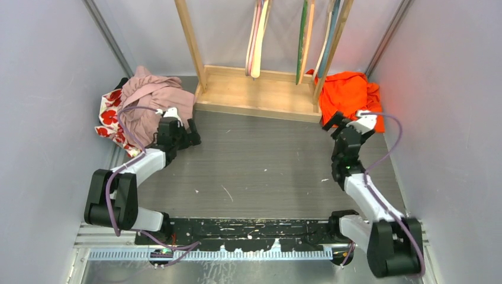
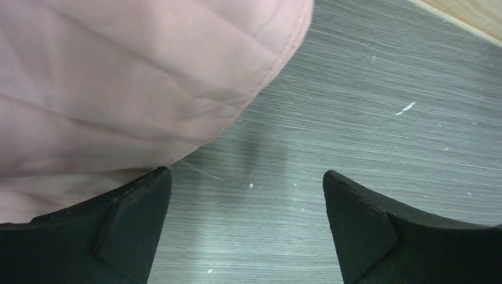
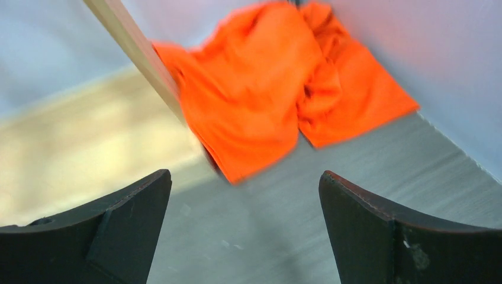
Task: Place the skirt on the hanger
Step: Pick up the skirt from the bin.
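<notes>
Skirt: probably pink heap (image 1: 155,97), upper left of top view, bunched, no clear long axis. Left gripper (image 1: 190,133) nearer, at heap's lower-right edge, fingers apart, empty; cloth lies up-left of them. Right gripper (image 1: 331,120) likewise spread, empty, facing orange cloth (image 1: 349,94).

Grey wood-grain table (image 1: 266,165), with white flecks (image 1: 227,192) scattered across its middle. Along the far edge sits the wooden rack's flat base (image 1: 254,92). In the far left corner a crumpled pink garment (image 1: 151,94) is heaped up, and a red-flowered cloth (image 1: 109,115) pokes out at its left side. In the far right corner an orange garment (image 1: 346,94) is bunched against the base's right end.
</notes>
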`<state>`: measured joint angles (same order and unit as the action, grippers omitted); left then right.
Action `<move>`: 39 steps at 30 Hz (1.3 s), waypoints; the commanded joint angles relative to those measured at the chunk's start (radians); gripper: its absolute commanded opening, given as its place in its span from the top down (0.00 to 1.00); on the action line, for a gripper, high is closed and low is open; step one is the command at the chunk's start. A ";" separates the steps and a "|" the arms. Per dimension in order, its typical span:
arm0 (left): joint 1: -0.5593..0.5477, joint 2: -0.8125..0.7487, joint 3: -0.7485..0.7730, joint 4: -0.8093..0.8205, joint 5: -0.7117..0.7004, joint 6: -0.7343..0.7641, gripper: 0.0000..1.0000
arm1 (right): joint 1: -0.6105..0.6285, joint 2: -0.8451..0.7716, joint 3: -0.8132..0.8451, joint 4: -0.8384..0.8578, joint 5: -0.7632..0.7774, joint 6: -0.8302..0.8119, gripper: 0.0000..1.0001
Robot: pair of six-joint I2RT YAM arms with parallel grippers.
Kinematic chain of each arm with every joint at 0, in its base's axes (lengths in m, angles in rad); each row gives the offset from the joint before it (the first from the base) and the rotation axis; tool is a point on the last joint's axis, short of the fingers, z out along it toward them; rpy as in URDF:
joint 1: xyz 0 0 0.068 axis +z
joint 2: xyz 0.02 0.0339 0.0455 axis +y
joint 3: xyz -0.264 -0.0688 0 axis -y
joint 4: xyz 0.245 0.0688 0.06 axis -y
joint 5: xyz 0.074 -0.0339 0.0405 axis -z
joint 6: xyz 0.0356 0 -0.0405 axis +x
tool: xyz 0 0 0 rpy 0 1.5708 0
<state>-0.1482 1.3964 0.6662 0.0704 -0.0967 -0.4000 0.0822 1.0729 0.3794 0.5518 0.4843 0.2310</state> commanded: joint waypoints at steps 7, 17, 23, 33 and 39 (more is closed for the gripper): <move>-0.009 -0.116 0.109 -0.087 0.162 -0.020 0.01 | 0.001 -0.277 0.491 -0.792 -0.504 0.292 0.00; -0.053 -0.264 0.461 -0.549 -0.279 -0.005 0.01 | 0.002 -0.122 0.445 -0.783 -0.791 0.499 0.00; 0.013 -0.136 0.613 -0.667 -0.459 0.001 0.00 | 0.021 -0.024 0.405 -0.671 -0.864 0.557 0.03; 0.082 0.023 0.647 -0.534 -0.640 0.030 0.08 | 0.028 0.015 0.429 -0.684 -0.903 0.518 0.05; 0.145 0.046 0.563 -0.348 -0.552 0.055 0.09 | 0.029 0.029 0.426 -0.679 -0.916 0.513 0.05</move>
<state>-0.0441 1.4494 1.2610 -0.4660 -0.6689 -0.3763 0.1051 1.0981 0.7689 -0.1799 -0.4004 0.7582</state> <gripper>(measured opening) 0.914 0.952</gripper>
